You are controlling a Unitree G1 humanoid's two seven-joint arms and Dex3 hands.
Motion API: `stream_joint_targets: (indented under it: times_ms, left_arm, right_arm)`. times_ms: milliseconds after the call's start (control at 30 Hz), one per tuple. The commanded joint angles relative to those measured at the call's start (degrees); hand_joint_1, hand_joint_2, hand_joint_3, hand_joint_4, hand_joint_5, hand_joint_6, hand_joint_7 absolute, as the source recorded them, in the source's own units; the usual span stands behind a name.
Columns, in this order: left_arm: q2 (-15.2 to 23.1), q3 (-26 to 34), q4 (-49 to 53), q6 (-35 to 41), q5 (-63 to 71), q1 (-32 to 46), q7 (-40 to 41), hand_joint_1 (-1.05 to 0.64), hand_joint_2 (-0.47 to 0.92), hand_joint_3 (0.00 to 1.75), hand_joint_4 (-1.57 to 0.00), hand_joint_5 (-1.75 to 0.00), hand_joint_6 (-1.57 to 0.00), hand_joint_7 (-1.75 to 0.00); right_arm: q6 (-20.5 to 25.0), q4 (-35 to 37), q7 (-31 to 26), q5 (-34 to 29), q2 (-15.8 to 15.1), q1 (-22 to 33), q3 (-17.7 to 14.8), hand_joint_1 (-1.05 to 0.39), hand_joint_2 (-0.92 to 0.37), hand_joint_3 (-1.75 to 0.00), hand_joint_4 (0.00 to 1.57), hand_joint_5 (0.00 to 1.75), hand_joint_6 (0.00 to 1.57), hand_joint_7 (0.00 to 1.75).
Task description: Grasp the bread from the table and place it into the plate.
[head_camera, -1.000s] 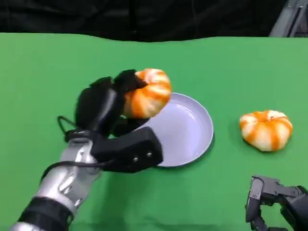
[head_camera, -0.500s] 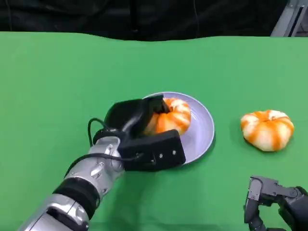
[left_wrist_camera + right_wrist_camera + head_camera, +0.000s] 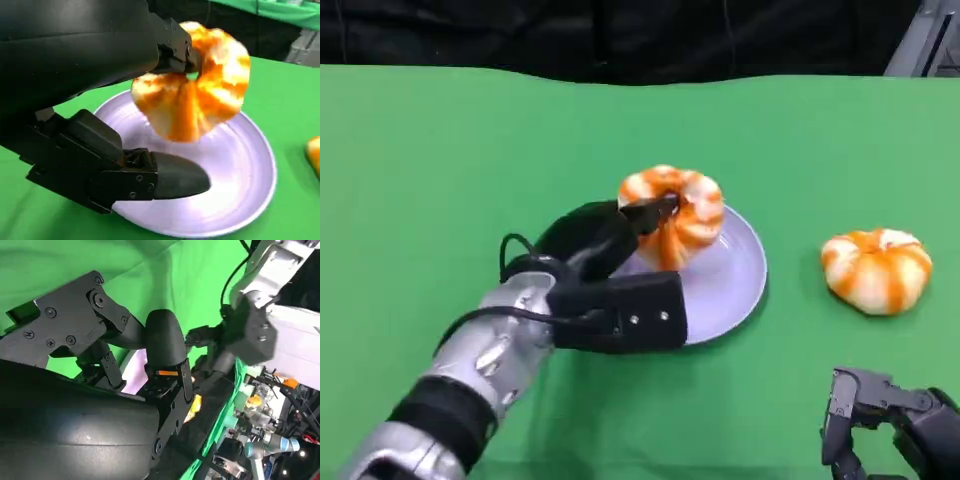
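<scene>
An orange-and-white striped bread ring (image 3: 674,212) hangs on one finger of my opened left hand (image 3: 592,243), which reaches in from the lower left. The bread hangs tilted over the far part of the lilac plate (image 3: 732,285). In the left wrist view a finger hooks into the bread (image 3: 200,95) at its centre hole, the thumb (image 3: 172,176) lies below it, and the plate (image 3: 240,185) spreads underneath. A second striped bread (image 3: 876,270) lies on the green cloth to the right of the plate. My right hand (image 3: 892,438) rests low at the front right, holding nothing.
Green cloth (image 3: 440,170) covers the whole table up to a black backdrop at the far edge. The right wrist view looks past my right hand's fingers (image 3: 162,342) at the cloth and a cluttered room beyond.
My left hand carried the bread from left of the plate to over it, dipped low half a second ago, and now has it hanging higher by the far rim. The right hand stayed put.
</scene>
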Motion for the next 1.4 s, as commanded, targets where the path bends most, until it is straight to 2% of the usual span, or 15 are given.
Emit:
stream_joint_targets:
  times_ms: [33,100,167,200,233,267,333,433,600,767,933,1033,1267,1300,1400]
  left_arm:
    - [4.0,4.1,-12.1,1.0,-5.3,5.0,-6.0,-1.05,0.92,0.74,0.00,0.00,0.00,0.00]
    - [4.9,7.6,-18.8,1.3,-10.9,8.6,-9.4,-1.00,0.92,0.62,0.00,0.00,0.00,0.00]
    - [5.2,10.4,-24.1,2.6,-15.4,11.5,-11.8,-0.78,0.92,0.47,0.00,0.00,-0.09,-0.03]
    - [5.1,12.2,-27.5,4.0,-18.0,13.4,-12.7,-0.74,0.92,0.43,0.00,0.00,-0.12,-0.03]
    - [5.1,14.1,-30.8,5.4,-21.0,15.4,-14.1,-0.62,0.92,0.38,-0.12,-0.04,-0.25,-0.06]
    - [5.3,15.7,-33.6,6.5,-23.8,17.2,-15.3,-0.47,0.92,0.34,-0.32,-0.10,-0.43,-0.09]
    - [6.1,17.7,-37.6,8.0,-27.3,19.9,-17.4,-0.38,0.92,0.30,-0.50,-0.12,-0.58,-0.09]
    - [7.1,19.0,-40.3,9.3,-30.3,22.6,-19.9,-0.48,0.92,0.28,-0.55,-0.10,-0.62,-0.06]
    - [7.7,17.2,-37.3,8.9,-29.7,21.1,-21.5,-0.69,0.92,0.35,-0.46,-0.01,-0.54,0.00]
    - [7.8,14.2,-34.8,8.6,-26.2,18.8,-21.3,-0.81,0.92,0.43,-0.38,0.00,-0.46,0.00]
    - [9.1,10.0,-34.6,10.2,-17.4,16.1,-19.9,-0.91,0.92,0.48,-0.20,0.00,-0.38,0.00]
    - [10.3,6.0,-31.9,9.6,-8.7,13.0,-17.7,-1.02,0.92,0.53,-0.04,0.00,-0.38,0.00]
    - [9.7,0.2,-21.5,6.0,3.7,5.4,-9.9,-1.05,0.92,0.62,0.00,0.00,-0.61,-0.06]
    - [9.4,-0.1,-20.0,5.4,4.4,4.6,-8.7,-1.05,0.92,0.62,-0.03,-0.01,-0.69,-0.07]
    - [8.4,-0.6,-15.4,3.6,5.7,2.4,-4.7,-1.05,0.92,0.61,-0.13,-0.04,-0.76,-0.04]
  right_arm:
    - [0.3,-0.5,-0.9,-0.3,-0.1,0.1,-0.2,-0.17,-0.54,-1.24,0.81,1.75,0.72,1.64]
    - [0.7,-0.7,-1.2,-0.6,-0.2,0.1,-0.2,-0.16,-0.54,-1.24,0.82,1.75,0.72,1.65]
    - [1.1,-0.9,-1.4,-0.8,-0.3,0.1,-0.2,-0.17,-0.54,-1.24,0.82,1.75,0.72,1.65]
    - [1.0,-0.8,-1.4,-0.7,-0.3,0.1,-0.2,-0.17,-0.54,-1.24,0.82,1.75,0.72,1.65]
    - [0.8,-0.7,-1.4,-0.8,-0.4,0.0,-0.3,-0.16,-0.54,-1.24,0.82,1.75,0.72,1.65]
    - [0.7,-0.7,-1.4,-0.8,-0.6,-0.1,-0.3,-0.16,-0.53,-1.24,0.81,1.75,0.71,1.66]
    - [0.5,-0.4,-1.4,-0.7,-0.8,-0.3,-0.5,-0.16,-0.53,-1.24,0.81,1.75,0.71,1.67]
    - [0.2,0.5,-1.1,-0.3,-1.1,-0.7,-0.6,-0.15,-0.53,-1.26,0.80,1.75,0.70,1.67]
    - [1.3,0.1,-0.9,-0.3,-1.5,-0.5,-0.5,-0.15,-0.52,-1.26,0.81,1.75,0.70,1.68]
    - [-0.3,0.5,-1.2,-0.4,-1.1,-0.4,-0.3,-0.14,-0.53,-1.25,0.81,1.75,0.69,1.68]
    - [0.5,-0.9,-1.6,-1.0,-0.8,0.3,0.1,-0.15,-0.55,-1.22,0.80,1.75,0.68,1.69]
    - [0.5,-1.3,-1.7,-1.0,-0.7,0.4,0.2,-0.15,-0.55,-1.22,0.80,1.75,0.68,1.69]
    - [0.6,-1.6,-1.7,-0.6,-0.3,0.7,0.5,-0.15,-0.54,-1.26,0.81,1.75,0.69,1.68]
    - [0.5,-1.5,-1.7,-0.6,-0.3,0.7,0.6,-0.14,-0.53,-1.27,0.81,1.75,0.69,1.67]
    - [0.2,-1.6,-1.8,-0.6,-0.1,0.8,0.7,-0.14,-0.53,-1.28,0.81,1.75,0.70,1.66]
